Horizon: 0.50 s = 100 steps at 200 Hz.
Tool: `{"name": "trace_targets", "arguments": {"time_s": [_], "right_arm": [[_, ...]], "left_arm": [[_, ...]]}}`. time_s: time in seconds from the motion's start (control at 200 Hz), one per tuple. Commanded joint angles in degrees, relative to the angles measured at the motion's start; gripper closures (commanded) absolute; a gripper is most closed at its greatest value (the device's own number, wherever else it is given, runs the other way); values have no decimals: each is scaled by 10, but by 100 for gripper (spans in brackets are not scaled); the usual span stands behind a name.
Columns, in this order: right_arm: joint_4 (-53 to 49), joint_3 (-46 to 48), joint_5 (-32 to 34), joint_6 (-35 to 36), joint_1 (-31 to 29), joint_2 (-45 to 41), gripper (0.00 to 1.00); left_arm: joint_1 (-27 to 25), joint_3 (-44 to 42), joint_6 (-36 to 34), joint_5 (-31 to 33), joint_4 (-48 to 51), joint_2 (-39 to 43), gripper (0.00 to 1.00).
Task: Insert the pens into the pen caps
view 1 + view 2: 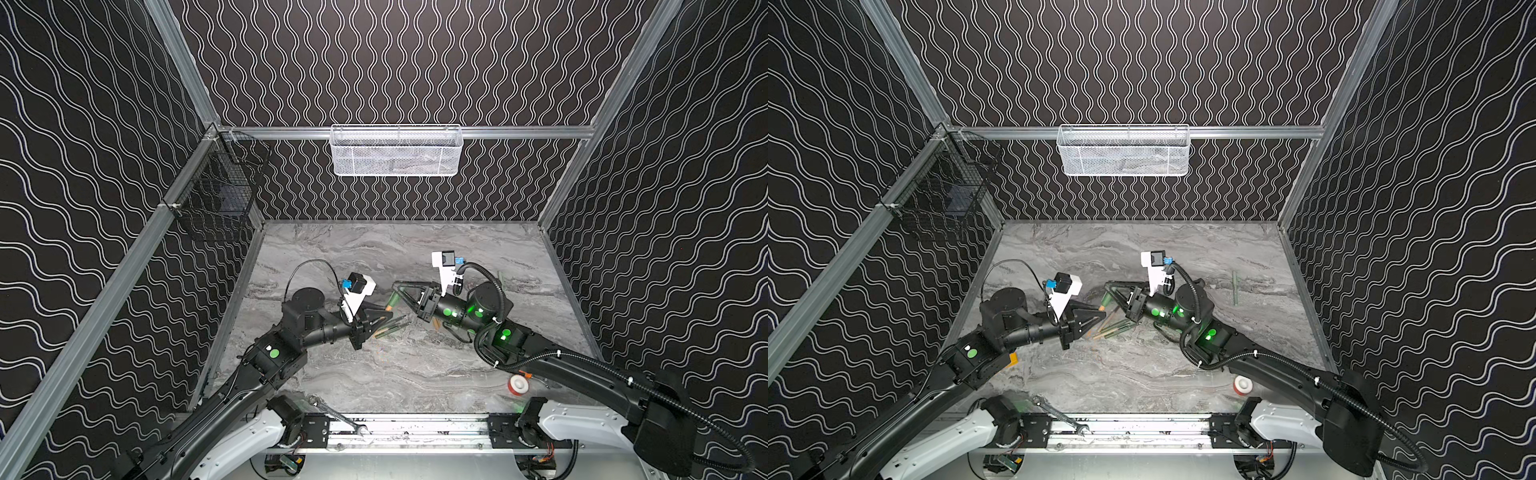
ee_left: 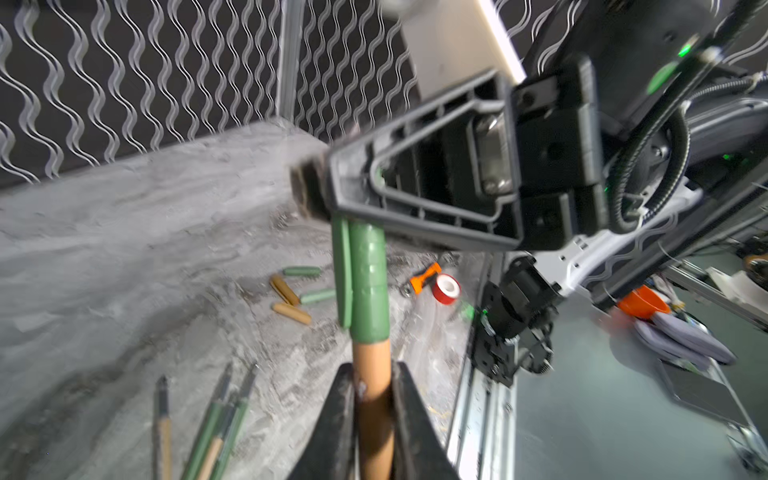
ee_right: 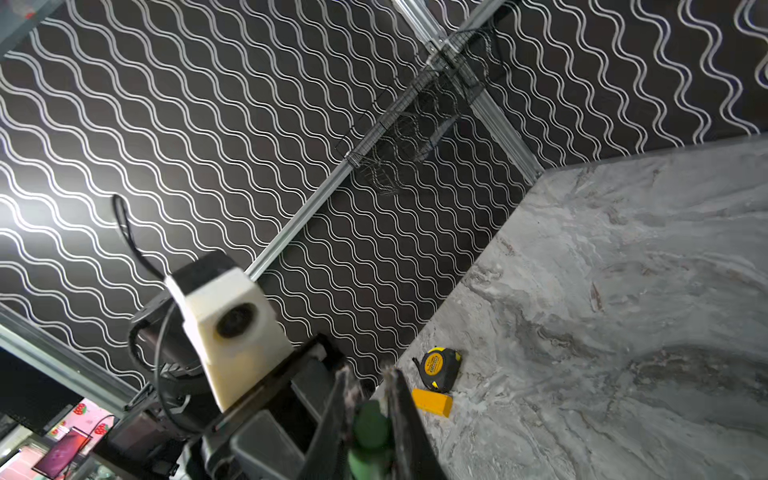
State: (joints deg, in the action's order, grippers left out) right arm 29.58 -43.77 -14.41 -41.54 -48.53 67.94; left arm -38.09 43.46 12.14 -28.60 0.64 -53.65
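Observation:
A tan pen [image 2: 371, 357] stands between the fingers of my left gripper [image 2: 372, 368], which is shut on its barrel. A green pen cap [image 2: 368, 282] sits over the pen's far end, and my right gripper [image 2: 307, 191] is shut on that cap. In the right wrist view the same cap [image 3: 370, 419] shows between the right gripper's [image 3: 368, 372] fingers. In both top views the two grippers [image 1: 390, 316] [image 1: 397, 289] meet tip to tip above the middle of the table. Several loose pens [image 2: 220, 419] lie below them. Several tan and green caps [image 2: 291, 291] lie further off.
A lone green pen [image 1: 1234, 286] lies at the right. A red-and-white tape roll [image 1: 518, 384], an orange-handled tool [image 2: 424, 276] and a wrench [image 1: 336, 417] lie near the front edge. A tape measure [image 3: 438, 368] and yellow block [image 3: 432, 402] lie at the left. A white basket [image 1: 395, 151] hangs on the back wall.

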Motion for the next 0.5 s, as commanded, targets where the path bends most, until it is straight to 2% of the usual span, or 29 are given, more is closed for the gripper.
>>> {"name": "trace_targets", "arguments": {"time_s": [0.0, 0.04, 0.075, 0.1, 0.12, 0.13, 0.3, 0.48, 0.495], "right_arm": [[-80, 9, -20, -34, 33, 9, 100], [-79, 7, -27, -33, 46, 10, 100], [-82, 6, -31, -30, 55, 10, 100], [-84, 5, -34, -29, 63, 10, 100], [-86, 4, -36, -27, 68, 10, 100], [-87, 4, -39, -26, 71, 10, 100], [-124, 1, -82, 0, 136, 19, 100], [-263, -49, -124, 108, 231, 66, 100], [-271, -54, -128, 116, 253, 71, 100]], "left_arm": [[0, 2, -19, -20, -227, 7, 62], [0, -2, -18, -19, -224, 10, 53], [0, -5, -18, -16, -218, 13, 39], [0, -6, -19, -16, -214, 15, 25], [0, -8, -20, -14, -209, 17, 6], [0, -8, -22, -12, -206, 19, 2], [0, -23, -40, 19, -155, 53, 1], [0, -25, -55, 45, -89, 86, 1], [0, -25, -56, 45, -84, 87, 1]]}}
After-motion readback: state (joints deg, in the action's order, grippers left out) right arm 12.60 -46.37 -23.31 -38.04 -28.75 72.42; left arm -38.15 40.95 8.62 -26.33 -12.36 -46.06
